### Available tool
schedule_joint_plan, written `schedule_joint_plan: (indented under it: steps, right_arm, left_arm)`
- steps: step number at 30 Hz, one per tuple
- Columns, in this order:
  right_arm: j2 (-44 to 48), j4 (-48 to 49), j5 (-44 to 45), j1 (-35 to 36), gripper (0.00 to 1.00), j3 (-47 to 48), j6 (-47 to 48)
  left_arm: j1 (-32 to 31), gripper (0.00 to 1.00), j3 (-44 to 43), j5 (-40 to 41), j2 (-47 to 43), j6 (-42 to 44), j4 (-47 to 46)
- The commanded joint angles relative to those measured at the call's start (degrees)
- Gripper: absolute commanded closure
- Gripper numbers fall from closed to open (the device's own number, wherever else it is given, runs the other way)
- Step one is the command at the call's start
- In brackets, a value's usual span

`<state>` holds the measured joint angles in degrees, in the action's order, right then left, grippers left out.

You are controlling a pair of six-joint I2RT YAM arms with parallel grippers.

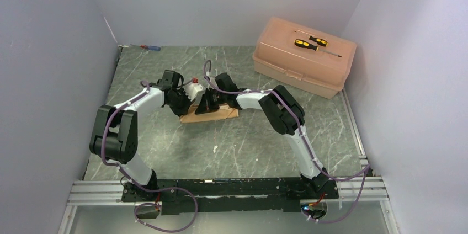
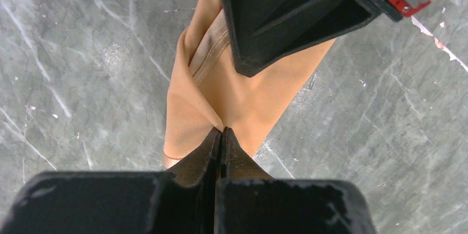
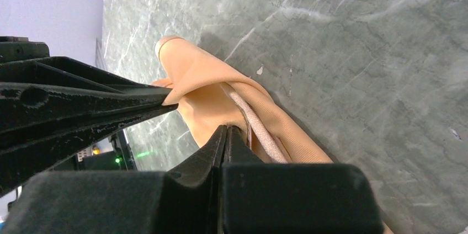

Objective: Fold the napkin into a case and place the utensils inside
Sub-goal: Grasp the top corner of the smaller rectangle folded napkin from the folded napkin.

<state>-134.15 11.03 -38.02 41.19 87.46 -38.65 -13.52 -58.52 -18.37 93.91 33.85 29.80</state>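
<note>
Pinched on the napkin fold at the tips of the left gripper, right gripper shut opposite, against cloth — uneven tugging risks slipping it, springing the fold.

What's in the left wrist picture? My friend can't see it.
The shut left tool pinches a fold of the peach napkin, which lies on the grey-green marbled table. The black right tool covers the napkin's far end.

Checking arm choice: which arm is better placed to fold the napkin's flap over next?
Left, probably. The left gripper is shut on a raised flap of the napkin; the right gripper, also shut, seems only to press its tips on the cloth.
</note>
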Motion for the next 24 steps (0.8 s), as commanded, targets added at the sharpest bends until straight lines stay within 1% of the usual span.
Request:
schedule_joint_plan:
  steps: [1, 4, 7, 13, 17, 20, 24]
  right_arm:
    - [-3.00, -2.06, 1.55, -0.15, 1.00, -0.41, 0.85]
    - [-3.14, -1.37, -0.57, -0.40, 1.00, 0.67, 0.23]
    - [-2.61, 2.06, -3.34, -0.89, 1.00, -0.01, -1.94]
    - [0.24, 5.85, -8.86, -2.04, 0.98, -0.71, -4.07]
    - [4.20, 8.56, -11.41, -4.20, 0.96, -3.38, -5.17]
    - [6.29, 6.69, -11.07, -5.29, 0.94, -3.73, -3.68]
    - [4.43, 4.29, -10.35, -4.11, 0.94, 1.13, -3.59]
  left_arm:
    - [-1.95, 0.97, 1.36, -1.73, -1.09, 5.94, 0.40]
    - [-2.63, 0.97, 4.33, -0.18, -0.40, 9.90, -0.71]
    - [-2.52, 0.97, 5.87, 2.48, 0.82, 11.94, -2.10]
    - [-2.59, 0.97, 7.17, 7.15, 4.02, 12.01, -3.74]
    - [-2.57, 0.97, 9.28, 7.64, 3.73, 12.28, -5.47]
    - [-2.57, 0.97, 10.44, 7.50, 3.28, 12.38, -5.51]
    - [-2.57, 0.97, 10.39, 7.57, 3.21, 12.43, -5.51]
